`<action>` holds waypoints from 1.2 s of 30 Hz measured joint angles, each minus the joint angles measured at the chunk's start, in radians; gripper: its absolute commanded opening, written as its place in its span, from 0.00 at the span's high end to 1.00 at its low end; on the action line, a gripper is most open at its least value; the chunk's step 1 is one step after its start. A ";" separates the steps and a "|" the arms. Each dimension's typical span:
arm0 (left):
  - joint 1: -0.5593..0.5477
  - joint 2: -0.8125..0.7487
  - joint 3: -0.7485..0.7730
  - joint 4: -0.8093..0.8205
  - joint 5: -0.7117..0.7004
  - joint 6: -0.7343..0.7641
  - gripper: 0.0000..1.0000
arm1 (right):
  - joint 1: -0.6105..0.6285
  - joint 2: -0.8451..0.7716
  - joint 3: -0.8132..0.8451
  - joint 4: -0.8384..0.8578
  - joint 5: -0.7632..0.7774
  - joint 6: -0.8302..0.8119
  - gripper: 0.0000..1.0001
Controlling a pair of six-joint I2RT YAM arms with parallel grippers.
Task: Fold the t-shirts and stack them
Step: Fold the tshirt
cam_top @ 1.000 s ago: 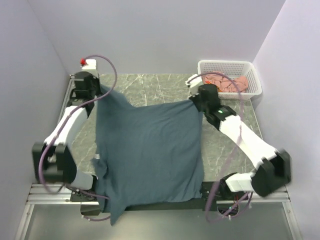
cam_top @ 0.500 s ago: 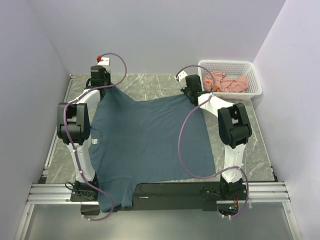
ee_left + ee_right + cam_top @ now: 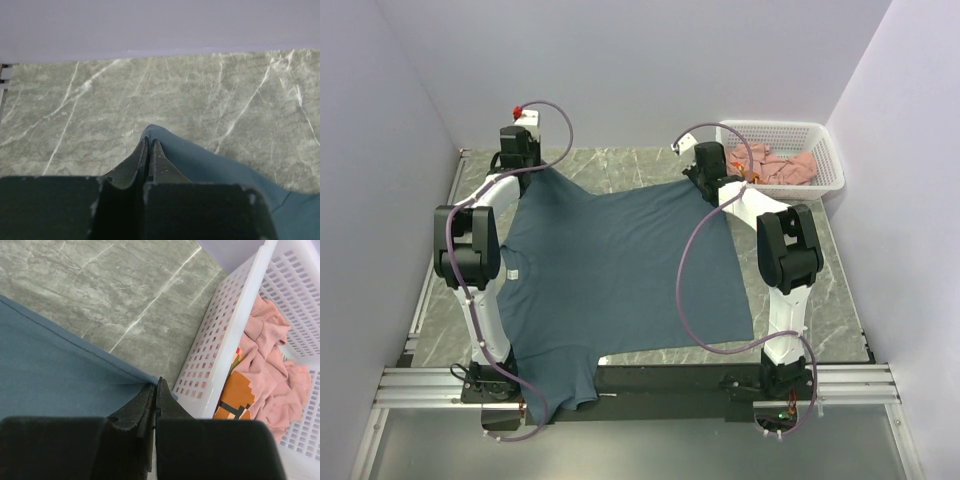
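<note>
**Item 1: slate-blue t-shirt** (image 3: 620, 270). One adult-size piece, spread open over the middle of the counter (image 3: 620, 170). Its far edge is stretched taut between the two arms. The near left portion drapes over the counter's near edge, beside the left arm's base. The cloth lies mostly smooth, with a slight sag along the far edge.

**Item 2: left fingers** (image 3: 131, 167). Closed tight on the far left corner of the shirt. A small peak of blue cloth shows at their tips, low over the marbled counter and close to the back wall.

**Item 3: right fingers** (image 3: 140, 407). Closed tight on the far right corner of the shirt. The hem runs away to the left from the pinch. The tips sit just beside the outer wall of the basket (image 3: 240, 315).

**Item 4: salmon-pink t-shirts** (image 3: 780, 165). Crumpled together inside the white lattice basket, which stands at the far right corner of the counter against the wall. How many there are cannot be told.

**Item 5: orange patch** (image 3: 235, 395). It has a blocky brown print and lies in the basket against the near wall, touching the pink cloth. What it is cannot be told.
</note>
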 measured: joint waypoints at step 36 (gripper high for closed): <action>0.001 -0.521 -0.301 -0.563 -0.065 -0.246 0.99 | 0.000 -0.197 -0.241 -0.076 0.043 0.132 1.00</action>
